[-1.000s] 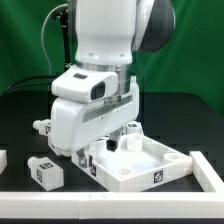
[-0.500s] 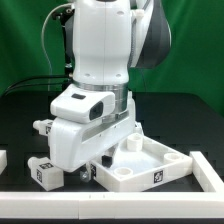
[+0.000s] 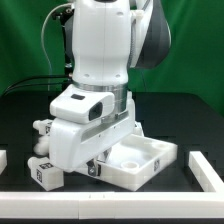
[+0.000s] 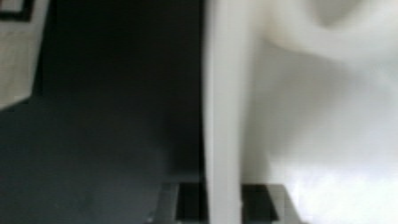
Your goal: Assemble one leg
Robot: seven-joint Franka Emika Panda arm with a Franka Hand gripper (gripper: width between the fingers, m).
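Observation:
The large white panel (image 3: 150, 162) with raised rims lies on the black table. My gripper (image 3: 103, 152) is low over its corner at the exterior view's left, mostly hidden under the white hand. In the wrist view my gripper (image 4: 231, 205) has a dark finger on each side of the panel's upright white rim (image 4: 231, 110), shut on it. A small white leg (image 3: 42, 171) with a tag lies on the table just left of the hand, apart from the panel. Another leg (image 3: 40, 127) lies farther back on the left.
A white piece (image 3: 4, 160) shows at the left edge and another white part (image 3: 206, 168) at the right of the panel. A white strip (image 3: 110, 205) runs along the front of the table. A green backdrop stands behind.
The hand came down onto the panel's left corner. The panel then turned and slid toward the exterior view's left, its right corner swinging back.

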